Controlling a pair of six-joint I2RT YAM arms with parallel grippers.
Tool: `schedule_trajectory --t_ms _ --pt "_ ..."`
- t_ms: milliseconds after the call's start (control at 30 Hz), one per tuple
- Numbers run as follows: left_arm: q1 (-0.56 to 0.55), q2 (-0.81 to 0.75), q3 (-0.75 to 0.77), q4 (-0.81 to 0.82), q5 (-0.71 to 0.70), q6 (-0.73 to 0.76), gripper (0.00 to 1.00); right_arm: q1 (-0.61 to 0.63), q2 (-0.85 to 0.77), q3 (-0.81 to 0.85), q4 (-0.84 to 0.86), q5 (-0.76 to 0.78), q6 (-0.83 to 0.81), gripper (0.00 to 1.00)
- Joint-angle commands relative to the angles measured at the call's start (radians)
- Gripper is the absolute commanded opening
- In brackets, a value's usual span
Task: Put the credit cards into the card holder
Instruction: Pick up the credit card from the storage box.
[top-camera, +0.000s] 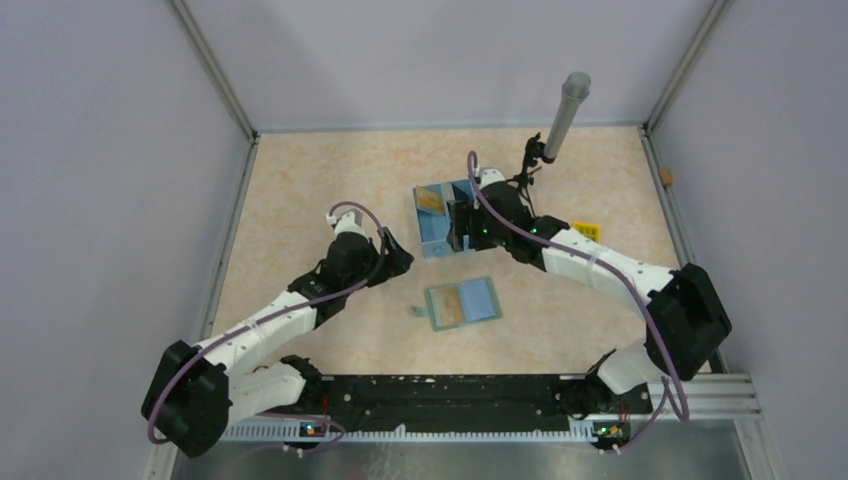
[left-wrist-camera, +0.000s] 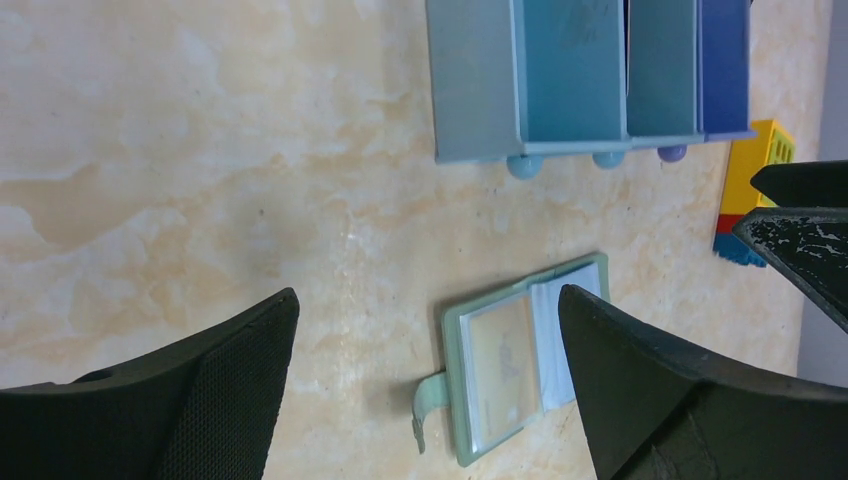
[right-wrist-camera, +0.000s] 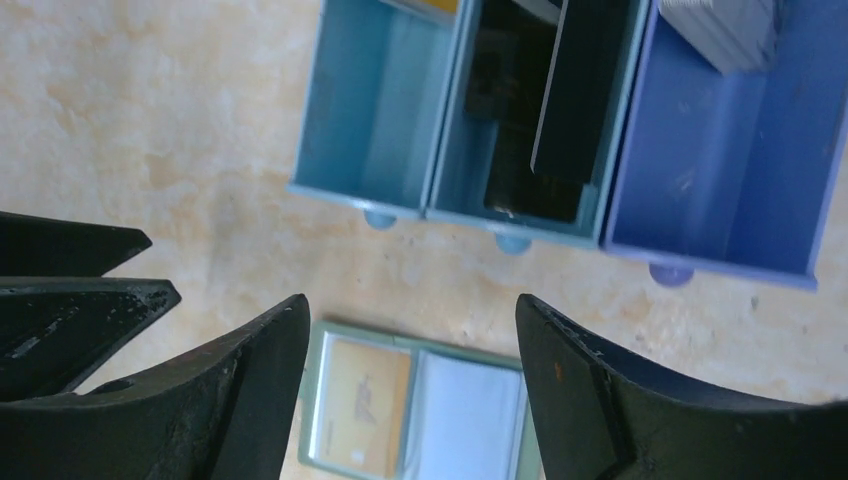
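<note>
The card holder lies open on the table, grey-green rim, an orange card in its left panel, the light blue right panel bare. It also shows in the left wrist view and the right wrist view. The blue tray holds an orange card, a black card and grey cards. My right gripper is open and empty above the tray's near edge. My left gripper is open and empty, left of the holder.
A yellow block lies right of the tray, behind the right arm. A grey cylinder stands at the back right. A small brown item sits at the right wall. Walls close in the table on three sides.
</note>
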Motion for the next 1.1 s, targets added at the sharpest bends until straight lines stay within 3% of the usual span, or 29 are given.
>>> schedule_trajectory --t_ms 0,233,700,1067 --pt "0.085 0.034 0.066 0.052 0.094 0.073 0.99 -0.009 0.093 0.146 0.056 -0.026 -0.063 0.73" --pt "0.165 0.039 0.057 0.052 0.146 0.094 0.99 -0.008 0.278 0.322 0.098 -0.018 -0.104 0.7" --pt "0.194 0.022 0.015 0.053 0.159 0.099 0.99 0.005 0.537 0.572 0.108 -0.045 -0.172 0.63" --pt "0.201 0.019 -0.003 0.09 0.175 0.093 0.99 0.022 0.711 0.762 0.029 0.075 -0.199 0.63"
